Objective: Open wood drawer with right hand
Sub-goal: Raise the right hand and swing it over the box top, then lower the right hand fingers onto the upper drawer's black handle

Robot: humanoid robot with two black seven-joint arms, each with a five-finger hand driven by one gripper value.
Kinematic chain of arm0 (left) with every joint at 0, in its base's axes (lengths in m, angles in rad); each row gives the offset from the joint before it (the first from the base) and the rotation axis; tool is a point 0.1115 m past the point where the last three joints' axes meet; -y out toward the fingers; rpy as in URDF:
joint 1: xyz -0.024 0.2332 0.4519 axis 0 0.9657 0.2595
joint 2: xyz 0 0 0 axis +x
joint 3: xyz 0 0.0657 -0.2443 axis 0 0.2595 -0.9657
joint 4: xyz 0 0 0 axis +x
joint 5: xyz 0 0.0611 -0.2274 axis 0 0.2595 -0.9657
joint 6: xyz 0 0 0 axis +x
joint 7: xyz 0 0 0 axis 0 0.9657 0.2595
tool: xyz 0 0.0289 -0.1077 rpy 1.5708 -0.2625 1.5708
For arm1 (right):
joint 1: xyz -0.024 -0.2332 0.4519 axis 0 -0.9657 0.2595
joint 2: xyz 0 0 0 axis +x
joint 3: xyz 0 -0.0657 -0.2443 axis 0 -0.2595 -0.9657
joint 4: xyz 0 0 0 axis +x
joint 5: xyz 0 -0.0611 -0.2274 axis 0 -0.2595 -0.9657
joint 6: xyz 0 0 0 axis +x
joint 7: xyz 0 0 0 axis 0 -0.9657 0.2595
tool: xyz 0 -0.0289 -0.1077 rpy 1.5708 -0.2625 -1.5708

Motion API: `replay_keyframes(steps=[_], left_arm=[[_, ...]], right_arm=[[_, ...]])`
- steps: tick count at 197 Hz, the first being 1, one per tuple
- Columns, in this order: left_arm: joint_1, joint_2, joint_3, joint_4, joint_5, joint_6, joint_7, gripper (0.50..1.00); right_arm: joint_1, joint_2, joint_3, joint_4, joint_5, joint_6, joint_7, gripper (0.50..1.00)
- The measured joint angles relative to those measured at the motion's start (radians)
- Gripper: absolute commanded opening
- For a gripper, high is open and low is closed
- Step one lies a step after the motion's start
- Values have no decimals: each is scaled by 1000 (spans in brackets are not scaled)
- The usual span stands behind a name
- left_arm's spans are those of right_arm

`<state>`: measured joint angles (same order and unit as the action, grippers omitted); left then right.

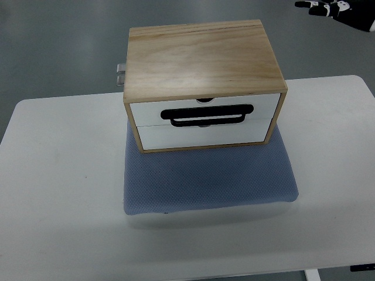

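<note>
A small wooden drawer box [202, 58] sits on a blue mat [211, 181] on the white table [53, 175]. Its front shows two white drawers, both pushed in. A black loop handle [208, 113] hangs across the seam between them. My right hand [334, 8], black with white joints, is at the top right corner of the picture, far behind and to the right of the box, with its fingers stretched out and holding nothing. The left arm is out of view.
A small metal bracket [120, 74] sticks out at the box's back left. The table's far edge runs just behind the box, with grey floor beyond. The mat reaches forward of the box's front.
</note>
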<state>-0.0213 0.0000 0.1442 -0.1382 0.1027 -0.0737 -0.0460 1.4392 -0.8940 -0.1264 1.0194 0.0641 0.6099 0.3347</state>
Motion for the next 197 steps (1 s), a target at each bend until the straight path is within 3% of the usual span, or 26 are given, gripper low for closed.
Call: replay_keyframes(steps=[82, 197], left_arm=[[0, 0, 0, 0, 0, 0, 0, 1000], [0, 0, 0, 0, 0, 0, 0, 1000]], right_arm=[[381, 100, -359, 134, -93, 1, -8, 954], [523, 302, -550, 309, -267, 1, -65, 954]])
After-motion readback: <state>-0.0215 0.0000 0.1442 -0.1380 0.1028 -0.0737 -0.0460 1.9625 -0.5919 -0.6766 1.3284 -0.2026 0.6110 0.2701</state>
